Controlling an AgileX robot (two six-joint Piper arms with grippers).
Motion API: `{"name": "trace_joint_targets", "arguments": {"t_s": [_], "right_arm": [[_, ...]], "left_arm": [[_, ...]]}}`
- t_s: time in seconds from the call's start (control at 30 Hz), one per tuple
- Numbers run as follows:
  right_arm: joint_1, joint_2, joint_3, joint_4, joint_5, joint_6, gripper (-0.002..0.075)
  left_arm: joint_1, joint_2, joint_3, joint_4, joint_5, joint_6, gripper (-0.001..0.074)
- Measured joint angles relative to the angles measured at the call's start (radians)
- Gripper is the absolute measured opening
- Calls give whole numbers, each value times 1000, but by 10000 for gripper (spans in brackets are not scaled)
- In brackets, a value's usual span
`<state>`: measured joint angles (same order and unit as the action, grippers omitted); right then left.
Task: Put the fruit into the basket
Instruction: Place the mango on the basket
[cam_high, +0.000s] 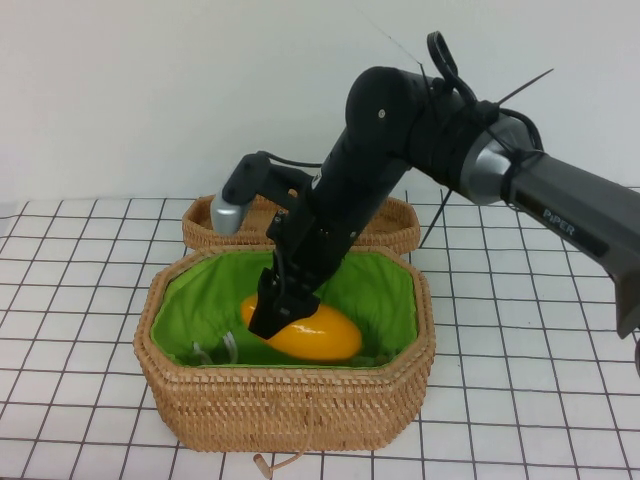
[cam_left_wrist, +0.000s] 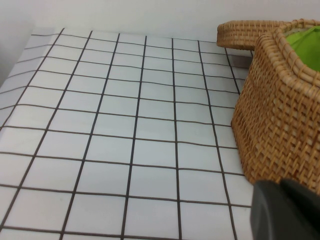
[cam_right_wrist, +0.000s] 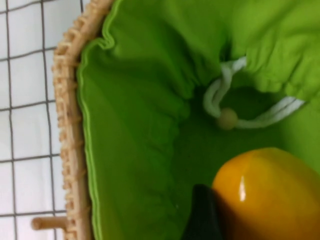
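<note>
in the high view, the basket (cam_high: 285, 400) sits on the gridded counter (cam_high: 70, 290) toward the near side, its green lining (cam_high: 375, 285) open to the camera. the fruit (cam_high: 318, 335) lies inside the basket on the lining, lengthwise from left to right, a little near of the middle. the right arm (cam_high: 560, 195) reaches in from the right and bends down into the basket, and the right gripper (cam_high: 275, 318) is at the fruit's left end, its dark fingers down against the yellow skin; they seem to straddle the fruit, but i cannot tell from here whether they are clamped on it or slack. a shallow wicker lid (cam_high: 395, 225) lies on the counter just behind the basket, on the far side. a small loop clasp (cam_high: 272, 464) hangs at the basket's near wall.

in the left wrist view, the left gripper (cam_left_wrist: 286, 210) shows only as dark fingertips in the corner, low over the counter (cam_left_wrist: 125, 125) beside the basket's woven wall (cam_left_wrist: 277, 120). its fingers are together. the lid (cam_left_wrist: 250, 32) is visible past the basket.

in the right wrist view, the fruit (cam_right_wrist: 265, 195) fills one corner, glossy, resting on the lining (cam_right_wrist: 135, 115). one dark fingertip (cam_right_wrist: 202, 212) of the right gripper touches its side. a white drawstring with a bead (cam_right_wrist: 227, 118) lies in the folds of the lining, and the basket's wicker rim (cam_right_wrist: 70, 140) runs along the edge with the counter (cam_right_wrist: 25, 125) beyond it.
</note>
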<state>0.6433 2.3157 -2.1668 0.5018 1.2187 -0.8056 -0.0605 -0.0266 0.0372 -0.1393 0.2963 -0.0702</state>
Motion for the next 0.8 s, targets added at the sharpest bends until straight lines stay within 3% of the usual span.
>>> {"name": "trace_joint_targets", "arguments": {"t_s": [0.57,0.67,0.8], "right_arm": [[0,-11,0,57,0,118,569],[0,-35,0,59,0,234,543],[0,-96,0,53,0,345,432]], "left_arm": [[0,0,0,0,0,0,0],[0,0,0,0,0,0,1],[0,0,0,0,0,0,1]]}}
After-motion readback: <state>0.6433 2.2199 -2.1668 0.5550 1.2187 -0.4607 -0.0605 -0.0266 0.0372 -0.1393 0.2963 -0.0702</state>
